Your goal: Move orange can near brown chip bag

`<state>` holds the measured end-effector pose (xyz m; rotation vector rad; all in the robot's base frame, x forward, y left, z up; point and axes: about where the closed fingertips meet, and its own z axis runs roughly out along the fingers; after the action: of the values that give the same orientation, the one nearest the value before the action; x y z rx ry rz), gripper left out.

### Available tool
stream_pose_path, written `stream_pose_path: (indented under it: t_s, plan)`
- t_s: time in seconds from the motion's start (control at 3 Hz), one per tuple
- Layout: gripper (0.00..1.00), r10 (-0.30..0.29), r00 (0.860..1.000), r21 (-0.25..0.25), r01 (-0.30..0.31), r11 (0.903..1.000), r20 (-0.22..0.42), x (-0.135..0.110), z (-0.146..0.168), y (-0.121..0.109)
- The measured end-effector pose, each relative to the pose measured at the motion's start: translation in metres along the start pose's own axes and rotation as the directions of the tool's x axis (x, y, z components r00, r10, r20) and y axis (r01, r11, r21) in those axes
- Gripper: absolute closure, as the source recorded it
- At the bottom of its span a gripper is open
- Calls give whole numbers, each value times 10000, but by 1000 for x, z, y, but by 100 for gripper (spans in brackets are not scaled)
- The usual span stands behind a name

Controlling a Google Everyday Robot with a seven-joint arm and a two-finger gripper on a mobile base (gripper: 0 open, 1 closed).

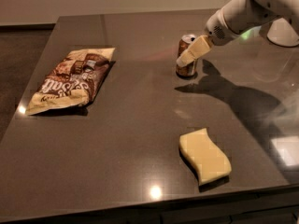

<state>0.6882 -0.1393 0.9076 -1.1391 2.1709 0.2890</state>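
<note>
Camera view, looking down on a dark, glossy bench (140, 171) filling most of the scene, with a bright glint of light near its 6 o'clock edge. Next in size, a white arm (243, 13), reaching in from 2 o'clock and slanting down toward the bench's far middle, its dark shadow thrown over the surface toward 4 o'clock. Then a brown chip bag (70, 78) with large white lettering, lying flat at 9 o'clock, close to the bench's left edge, long side running from 7 to 1 o'clock. Then a pale yellow wavy sponge (204, 157), flat at 5 o'clock, near the front edge, apart from everything else. Then an orange can (188, 69), upright at 1 o'clock, silver top showing, well apart from the bag and at about 3 o'clock from it. Smallest, the cream-coloured hand (192, 52) at the arm's tip, laid slantwise across the can's front. Clamped on the can or not: cannot tell.
</note>
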Motion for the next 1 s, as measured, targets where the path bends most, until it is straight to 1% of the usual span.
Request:
stream_pose_path:
  t_s: [0.33,0.67,1.0]
  plan:
    - [17,32,9999,-121,-30,9999,119,-5,6,4]
    - [40,44,9998,-276,-39,9996,185,-9,8,9]
    - [64,-81,9995,-425,94,9991,301,-18,7,19]
